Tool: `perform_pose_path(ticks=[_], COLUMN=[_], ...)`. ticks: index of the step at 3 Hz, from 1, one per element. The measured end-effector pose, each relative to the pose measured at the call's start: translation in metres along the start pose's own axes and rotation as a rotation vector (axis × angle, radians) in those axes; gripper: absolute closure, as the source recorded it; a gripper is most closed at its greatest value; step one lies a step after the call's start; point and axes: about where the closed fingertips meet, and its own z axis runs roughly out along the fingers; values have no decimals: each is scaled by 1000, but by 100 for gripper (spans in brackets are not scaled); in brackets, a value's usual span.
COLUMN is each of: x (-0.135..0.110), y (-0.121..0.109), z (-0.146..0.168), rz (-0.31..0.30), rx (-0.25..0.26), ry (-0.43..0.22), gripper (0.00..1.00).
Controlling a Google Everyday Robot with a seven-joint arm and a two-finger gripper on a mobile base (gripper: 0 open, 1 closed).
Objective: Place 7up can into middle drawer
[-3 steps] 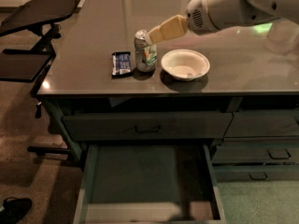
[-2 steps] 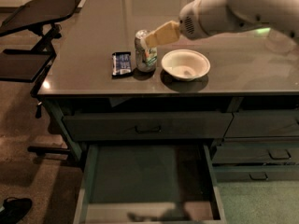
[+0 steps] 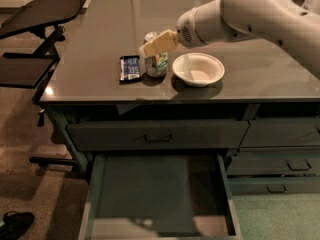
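At the far left of the frame a dark folding stand (image 3: 40,9) sits beside the table (image 3: 95,44), and a dark shoe (image 3: 14,224) lies on the carpet in the lower left corner. On the table, left of centre, a flat dark blue snack packet (image 3: 130,67) lies just beside the 7up can (image 3: 159,64), which stands upright on the tabletop. My claw (image 3: 150,47) is right at the top of the can, coming in from the right and covering part of its rim. I cannot tell whether it is open or closed, but it does not grip the can. Below, at the bottom centre, the middle drawer (image 3: 155,191) is pulled out, under a closed drawer with a black handle (image 3: 157,138). Right of the can rests a white bowl (image 3: 198,69), near it but apart. My pale arm (image 3: 260,9) fills the upper right.
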Motion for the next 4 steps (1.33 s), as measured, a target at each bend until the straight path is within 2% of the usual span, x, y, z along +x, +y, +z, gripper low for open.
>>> perform_pose_path(ticks=[1,2,3,4], x=[2,11,16,17], y=[9,18,23,24], z=[24,48,63,66], rz=[-17,-19,-13,-6], rx=[-83,-168,-222,-235], ry=[11,25,16,2], gripper=[0,18,42,64])
